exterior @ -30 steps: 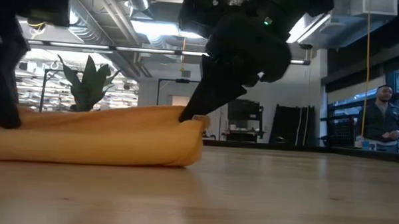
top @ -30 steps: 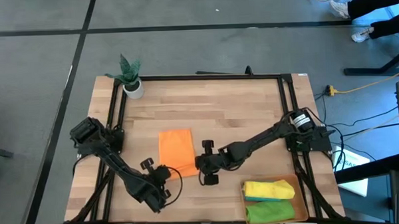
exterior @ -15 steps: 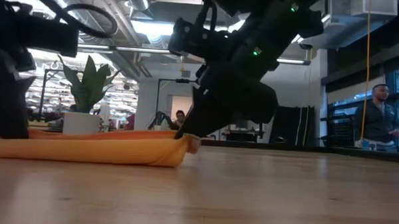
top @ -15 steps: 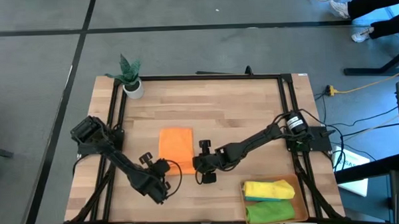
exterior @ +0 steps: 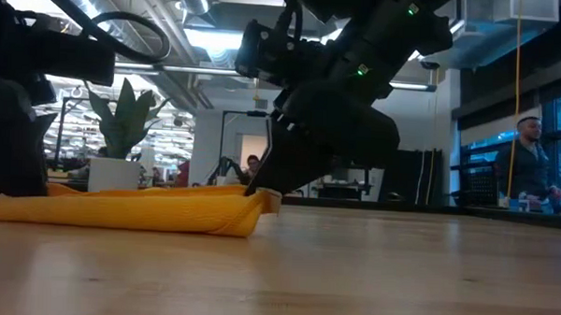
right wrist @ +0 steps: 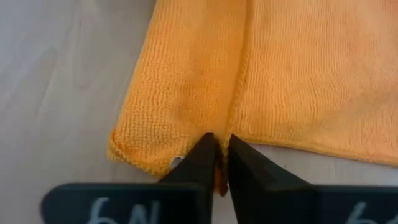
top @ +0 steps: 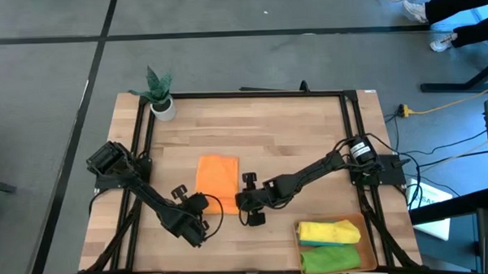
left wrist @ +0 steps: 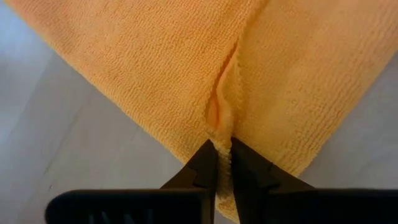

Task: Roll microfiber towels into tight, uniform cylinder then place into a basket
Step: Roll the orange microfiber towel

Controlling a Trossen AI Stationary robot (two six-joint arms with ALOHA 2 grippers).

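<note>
An orange towel (top: 217,180), folded into a rectangle, lies flat on the wooden table (top: 293,135). Both grippers sit at its near edge. My left gripper (top: 202,205) is at the near left corner, and my right gripper (top: 239,200) is at the near right corner. Each is shut on the cloth. In the low view the towel (exterior: 129,208) is a low flat band with the right gripper (exterior: 261,189) at its end. The basket (top: 363,230) at the near right holds a yellow towel (top: 329,231) and a green towel (top: 334,256). My left gripper pinches the orange towel's edge (left wrist: 222,138) between its two fingertips, where a seam between layers runs into them. A small ridge of cloth (left wrist: 219,115) rises toward the fingers. The fingers slant down from the near left. The towel lies on the table. My right gripper pinches the towel's near edge (right wrist: 219,167) between its two fingertips, a little way in from a corner (right wrist: 121,152), where a seam ends. Its fingers slant down from the table's right. The cloth lies slack on the table; how many layers are caught I cannot tell.
A small potted plant (top: 160,95) stands at the far left corner. The black frame rail (top: 251,94) runs round the table. Bare wood lies beyond and to the right of the towel. People stand in the room behind the table (exterior: 533,171).
Both grippers have gone down with the towel's near end. That end stood up as a thick hump and now lies low and flat on the table. My left gripper has also shifted toward the towel, away from the near edge.
</note>
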